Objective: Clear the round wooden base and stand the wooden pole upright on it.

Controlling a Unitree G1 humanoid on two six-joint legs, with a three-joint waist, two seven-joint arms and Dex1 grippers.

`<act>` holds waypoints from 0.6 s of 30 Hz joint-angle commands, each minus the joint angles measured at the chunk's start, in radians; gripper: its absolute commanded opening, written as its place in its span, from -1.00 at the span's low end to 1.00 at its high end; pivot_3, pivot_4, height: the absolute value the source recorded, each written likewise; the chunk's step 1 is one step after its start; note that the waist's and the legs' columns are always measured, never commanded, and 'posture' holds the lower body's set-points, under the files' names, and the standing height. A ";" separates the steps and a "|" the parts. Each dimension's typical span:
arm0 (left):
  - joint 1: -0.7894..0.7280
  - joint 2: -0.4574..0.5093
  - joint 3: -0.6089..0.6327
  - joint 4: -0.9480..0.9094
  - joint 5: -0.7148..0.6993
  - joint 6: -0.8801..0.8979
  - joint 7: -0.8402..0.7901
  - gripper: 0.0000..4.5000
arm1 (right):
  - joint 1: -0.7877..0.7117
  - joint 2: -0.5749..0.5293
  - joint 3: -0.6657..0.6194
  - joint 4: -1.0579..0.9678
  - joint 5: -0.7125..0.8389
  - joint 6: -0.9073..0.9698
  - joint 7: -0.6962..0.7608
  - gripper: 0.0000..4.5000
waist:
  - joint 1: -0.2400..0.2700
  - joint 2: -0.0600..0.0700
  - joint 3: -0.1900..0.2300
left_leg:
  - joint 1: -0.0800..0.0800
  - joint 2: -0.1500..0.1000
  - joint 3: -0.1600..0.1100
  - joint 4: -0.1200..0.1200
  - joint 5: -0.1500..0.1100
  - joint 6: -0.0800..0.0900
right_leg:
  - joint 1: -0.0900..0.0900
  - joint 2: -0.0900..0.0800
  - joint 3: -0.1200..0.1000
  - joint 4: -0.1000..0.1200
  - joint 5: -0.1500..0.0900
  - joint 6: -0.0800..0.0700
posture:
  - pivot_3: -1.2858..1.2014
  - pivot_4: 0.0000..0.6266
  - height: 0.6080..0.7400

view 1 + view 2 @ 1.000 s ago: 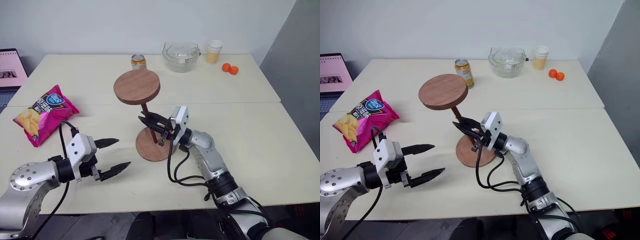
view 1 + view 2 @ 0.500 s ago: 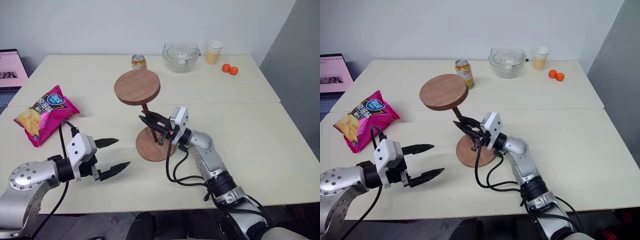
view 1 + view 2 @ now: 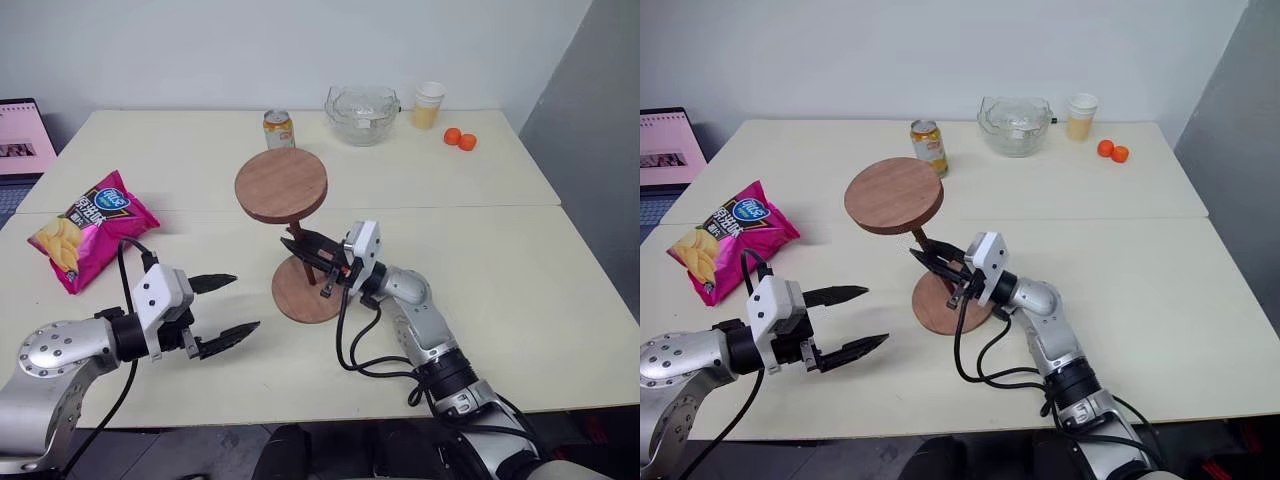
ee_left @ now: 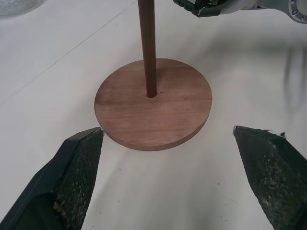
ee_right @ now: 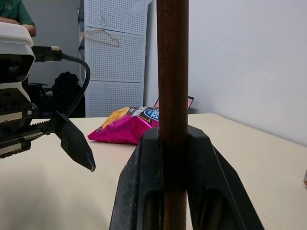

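The round wooden base point(image 3: 300, 296) lies flat on the table near its middle. The wooden pole point(image 3: 298, 233) stands in the base's centre hole, leaning slightly, with its round disc point(image 3: 281, 185) on top. My right gripper point(image 3: 297, 243) is shut on the pole well above the base; in the right wrist view its fingers point(image 5: 140, 191) clamp the pole point(image 5: 172, 86) from both sides. Left of the base, my left gripper point(image 3: 246, 303) hangs open and empty, pointing at it. In the left wrist view the base point(image 4: 158, 115) and pole point(image 4: 147, 48) lie beyond the spread fingers point(image 4: 72, 177).
A pink chips bag point(image 3: 88, 228) lies at the left. At the back stand a drink can point(image 3: 278, 128), a glass bowl point(image 3: 362, 112) and a cup point(image 3: 429, 103), with two oranges point(image 3: 460, 138) at the back right. A laptop point(image 3: 22, 135) sits at the far left edge.
The pole's top disc has shifted right and a little lower, so the pole stands straighter on the base. My left gripper has stayed where it was.
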 commanded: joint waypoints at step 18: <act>-0.040 0.009 0.000 0.010 -0.002 -0.023 -0.017 1.00 | 0.015 -0.071 0.010 0.080 -0.059 0.166 -0.046 -0.89 | 0.001 -0.001 -0.004 | 0.004 0.000 0.000 0.000 0.000 0.000 | 0.003 0.000 0.000 0.000 0.000 0.000 | 0.03 -0.52 1.00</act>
